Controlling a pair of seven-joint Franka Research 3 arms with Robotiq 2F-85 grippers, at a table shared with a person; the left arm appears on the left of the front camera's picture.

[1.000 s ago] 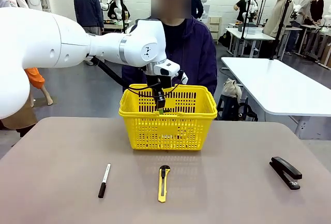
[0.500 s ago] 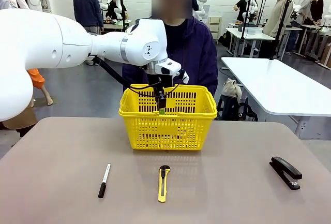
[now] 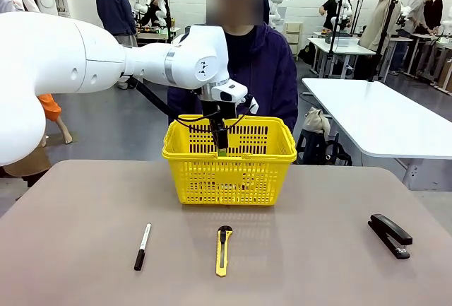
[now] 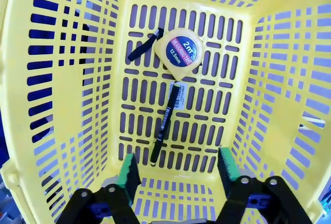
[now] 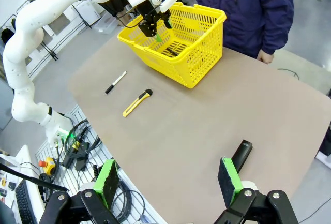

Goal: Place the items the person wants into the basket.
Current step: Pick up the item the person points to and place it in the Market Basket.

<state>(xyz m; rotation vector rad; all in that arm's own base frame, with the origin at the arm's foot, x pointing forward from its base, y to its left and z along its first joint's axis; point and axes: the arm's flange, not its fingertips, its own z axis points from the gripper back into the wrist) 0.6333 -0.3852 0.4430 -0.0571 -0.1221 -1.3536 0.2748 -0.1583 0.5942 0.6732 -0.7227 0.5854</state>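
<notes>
Jaws are standing open and empty on both left gripper (image 4: 177,168), above the basket (image 3: 233,158) holding tape measure (image 4: 181,51) and pen (image 4: 166,123), and right gripper (image 5: 168,180); marker (image 3: 143,246) is lying on the table (image 3: 318,207), likely light, stiff, slick, best pinched across mid-barrel.

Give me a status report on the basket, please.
Left fingers open above basket, empty. Right fingers open. Tape measure, pen inside; marker on table.

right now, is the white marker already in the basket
No, the marker lies on the table outside the basket, to the left of the utility knife.
</notes>
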